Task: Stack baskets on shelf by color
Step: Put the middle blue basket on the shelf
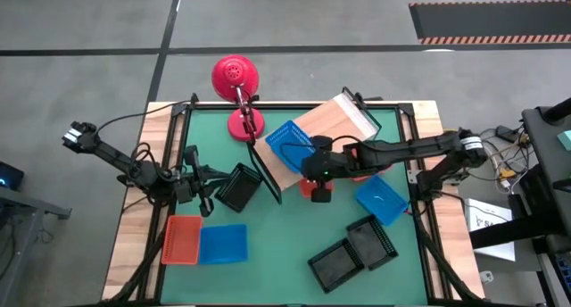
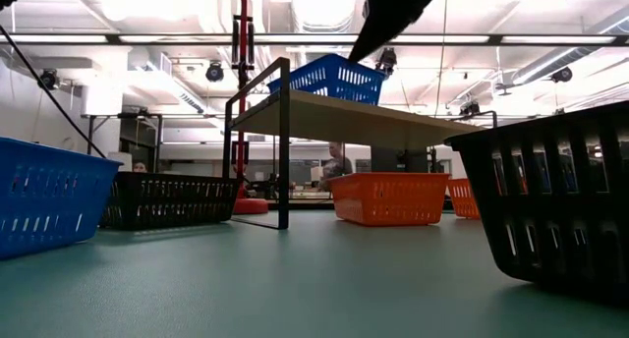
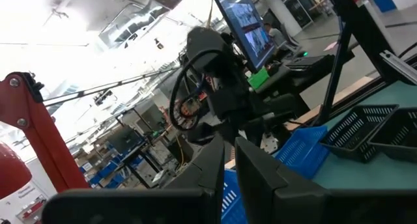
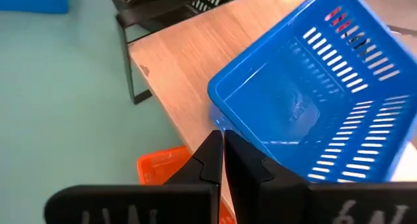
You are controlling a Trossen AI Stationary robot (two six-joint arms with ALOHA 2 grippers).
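The shelf [image 1: 332, 127] is a light wooden board on a black wire frame, standing aslant at the table's far middle. A blue basket [image 1: 290, 145] rests with its bottom on the board's left end and also shows in the low view [image 2: 329, 79]. My right gripper [image 1: 310, 164] is shut, slanting down at that basket's corner, as the right wrist view shows [image 4: 222, 152]. An orange basket [image 1: 319, 189] lies on the mat just below it. My left gripper [image 3: 229, 168] is shut and raised near a black basket [image 1: 239, 187] at the left. My right gripper's shut fingertips [image 4: 215, 146] stand right at the blue basket's rim corner [image 4: 216, 116], coming slanting down from the table's right side. I cannot tell whether they touch it. The basket sits flat on the shelf board.
A red lamp [image 1: 236, 79] stands behind the shelf's left end. On the green mat lie an orange basket [image 1: 183, 238] and a blue one [image 1: 223, 244] at near left, another blue [image 1: 382, 198] at right, and two black ones [image 1: 335, 264] [image 1: 373, 240] at near right.
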